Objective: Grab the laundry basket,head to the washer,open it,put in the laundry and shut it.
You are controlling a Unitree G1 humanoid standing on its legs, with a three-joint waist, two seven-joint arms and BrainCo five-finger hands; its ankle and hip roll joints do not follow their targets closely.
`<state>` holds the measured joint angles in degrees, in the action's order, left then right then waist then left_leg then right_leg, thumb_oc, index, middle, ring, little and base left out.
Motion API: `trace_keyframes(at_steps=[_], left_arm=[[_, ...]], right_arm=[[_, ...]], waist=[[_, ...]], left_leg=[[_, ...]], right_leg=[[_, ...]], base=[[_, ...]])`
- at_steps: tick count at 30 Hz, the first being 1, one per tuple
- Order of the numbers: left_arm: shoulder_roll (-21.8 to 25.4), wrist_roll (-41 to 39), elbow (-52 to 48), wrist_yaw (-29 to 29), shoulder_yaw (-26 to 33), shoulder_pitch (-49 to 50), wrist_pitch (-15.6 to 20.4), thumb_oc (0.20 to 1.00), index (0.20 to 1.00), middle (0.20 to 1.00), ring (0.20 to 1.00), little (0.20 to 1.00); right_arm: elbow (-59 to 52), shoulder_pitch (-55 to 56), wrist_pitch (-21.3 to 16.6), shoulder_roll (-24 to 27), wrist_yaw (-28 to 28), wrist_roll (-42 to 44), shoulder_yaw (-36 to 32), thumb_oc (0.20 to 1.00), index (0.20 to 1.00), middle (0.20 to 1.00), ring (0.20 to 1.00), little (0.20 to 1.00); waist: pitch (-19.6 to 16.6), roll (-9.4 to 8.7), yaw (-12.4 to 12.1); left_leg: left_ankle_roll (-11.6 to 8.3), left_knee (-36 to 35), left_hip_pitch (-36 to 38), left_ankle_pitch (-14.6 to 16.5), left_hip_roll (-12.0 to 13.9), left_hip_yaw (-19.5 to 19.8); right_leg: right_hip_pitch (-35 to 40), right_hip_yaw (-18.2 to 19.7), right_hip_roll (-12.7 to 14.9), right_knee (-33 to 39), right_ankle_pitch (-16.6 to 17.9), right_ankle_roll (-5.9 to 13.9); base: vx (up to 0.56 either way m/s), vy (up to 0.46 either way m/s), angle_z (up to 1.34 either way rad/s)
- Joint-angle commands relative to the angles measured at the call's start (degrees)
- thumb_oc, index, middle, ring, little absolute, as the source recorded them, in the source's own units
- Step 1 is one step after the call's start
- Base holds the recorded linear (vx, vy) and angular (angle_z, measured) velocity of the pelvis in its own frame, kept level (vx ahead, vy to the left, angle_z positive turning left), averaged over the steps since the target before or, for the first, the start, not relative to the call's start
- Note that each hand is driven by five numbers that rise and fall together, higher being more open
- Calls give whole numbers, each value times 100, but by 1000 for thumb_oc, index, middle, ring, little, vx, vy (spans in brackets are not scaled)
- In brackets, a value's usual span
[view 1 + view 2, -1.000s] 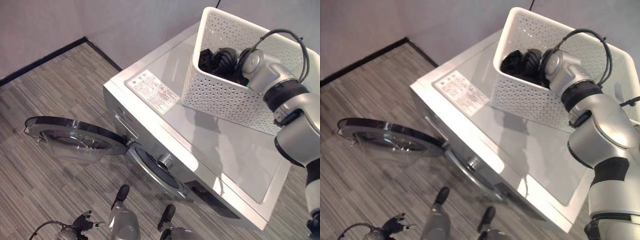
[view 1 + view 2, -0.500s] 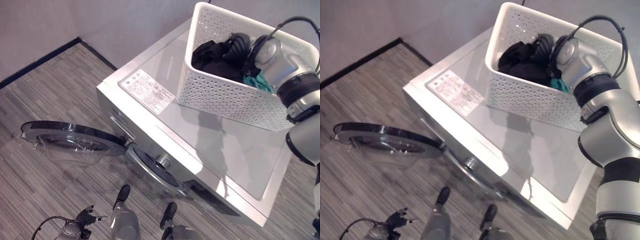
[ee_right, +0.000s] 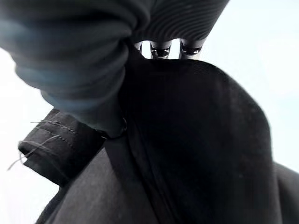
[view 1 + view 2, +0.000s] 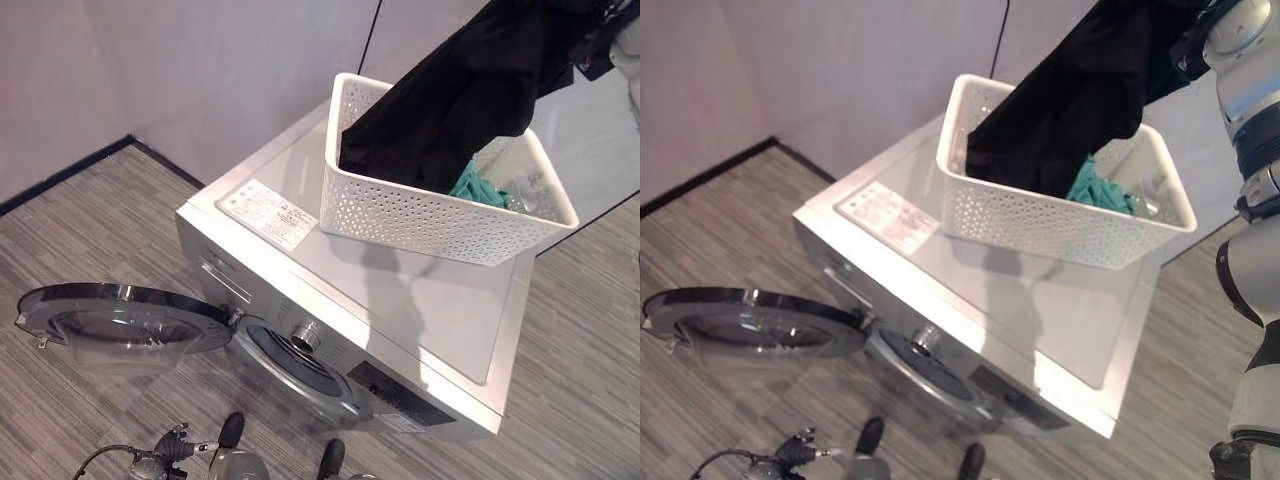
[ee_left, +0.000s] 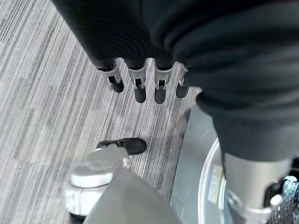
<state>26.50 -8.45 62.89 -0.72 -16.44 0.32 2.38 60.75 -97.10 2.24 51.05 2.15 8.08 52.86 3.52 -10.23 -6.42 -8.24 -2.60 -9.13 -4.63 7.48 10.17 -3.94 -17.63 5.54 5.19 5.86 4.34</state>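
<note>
Half a second earlier the right hand (image 3: 161, 49) had been down among the clothes in the white laundry basket (image 4: 420, 215); now it was raised high with a black garment (image 4: 450, 100) clamped in its curled fingers, the cloth's lower end trailing into the basket. A teal item (image 4: 1095, 190) remained inside. The basket sat on the washer (image 4: 330, 290), whose door (image 4: 120, 320) hung open to the near left. The left hand (image 5: 140, 81) hung low, fingers relaxed and apart. The loading had evidently begun; the garment next needed carrying down to the drum opening (image 4: 295, 360).
</note>
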Motion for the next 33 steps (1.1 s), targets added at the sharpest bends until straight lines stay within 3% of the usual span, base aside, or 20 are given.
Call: trace_keyframes(at_steps=[1,11,15,18,28,31,33], left_arm=[[266,67,162,184,-61,-94,60,1000,1000,1000,1000,1000],[627,237,-1161,410,-201,-125,153,1000,1000,1000,1000,1000],[855,357,-1960,472,-230,-158,280,1000,1000,1000,1000,1000],[1187,373,-3201,583,-9,-205,429,1000,1000,1000,1000,1000],[1854,1034,-5677,754,676,-633,647,1000,1000,1000,1000,1000],[1871,1279,-6312,896,891,-1214,625,1000,1000,1000,1000,1000],[1770,1330,-6371,991,734,-1859,588,1000,1000,1000,1000,1000]], right_arm=[[137,-1117,-124,324,778,-422,-5,200,200,200,200,200],[-345,-1281,251,876,1993,-1738,-273,200,200,200,200,200],[-188,-1510,379,1078,2286,-2076,-65,200,200,200,200,200],[41,-1845,461,1312,2505,-2256,373,200,200,200,200,200],[785,-2719,326,1283,2305,-2045,1376,200,200,200,200,200],[972,-2806,308,1120,2150,-1980,1538,200,200,200,200,200],[1082,-2795,310,976,2050,-1928,1570,200,200,200,200,200]], waist=[[95,-174,-24],[5,-140,-89],[-25,-131,-166],[-46,-140,-248],[-148,-179,-335],[-191,-196,-319],[-222,-199,-285]], left_leg=[[342,185,316,886,42,-315],[374,172,367,920,-17,-233],[359,162,420,976,-11,-195],[352,180,425,985,-42,-128],[310,134,485,987,-65,-50],[289,101,497,976,-54,-30],[275,79,501,966,-48,-34]], right_leg=[[447,43,278,-138,-739,287],[544,-25,308,-117,-746,319],[626,-64,298,-114,-794,325],[676,-130,322,-112,-805,344],[801,-261,340,-50,-821,364],[821,-291,328,-34,-841,364],[834,-294,321,-32,-856,361]], base=[[0,0,0],[0,0,0],[7,-5,5],[-10,-7,6],[1,-8,10],[-12,-24,10],[-9,-7,2]])
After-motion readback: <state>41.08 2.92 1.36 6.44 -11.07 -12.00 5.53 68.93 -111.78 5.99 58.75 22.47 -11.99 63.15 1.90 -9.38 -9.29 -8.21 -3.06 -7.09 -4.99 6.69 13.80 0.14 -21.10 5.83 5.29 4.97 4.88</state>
